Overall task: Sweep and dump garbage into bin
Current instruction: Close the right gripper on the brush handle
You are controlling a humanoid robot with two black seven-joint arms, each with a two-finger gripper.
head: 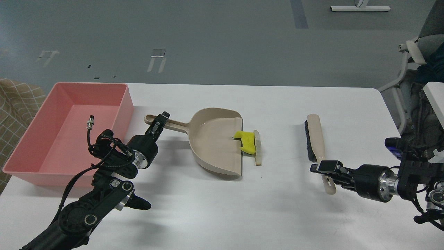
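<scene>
Garbage: two pieces lie together at the dustpan's straight front lip, near the middle of the table. The yellow scrap (246, 141) sits across the lip, partly inside the pan. The white slice (257, 147) lies on the table just outside the lip, touching the scrap's right side.
Dustpan (215, 142): beige, flat on the table, open mouth facing the right edge, long handle reaching toward the left edge and the bin.
Bin (125, 104): pink tub at the table's far left corner, its left wall along the left edge. Nothing of the garbage is in it.
Brush (316, 139): beige with black bristles, lying on the table right of the dustpan and well apart from it. Bristles face left; the handle points toward the near edge.
Left gripper (160, 122): at the dustpan handle, between bin and pan. The fingers are dark and seen end-on, so I cannot tell whether they are closed on the handle.
Right gripper (321, 168): at the near end of the brush handle, coming in from the right edge. Its fingers sit over the handle; whether they clamp it cannot be told.
Table (312, 215): white, with rounded far right corner.
</scene>
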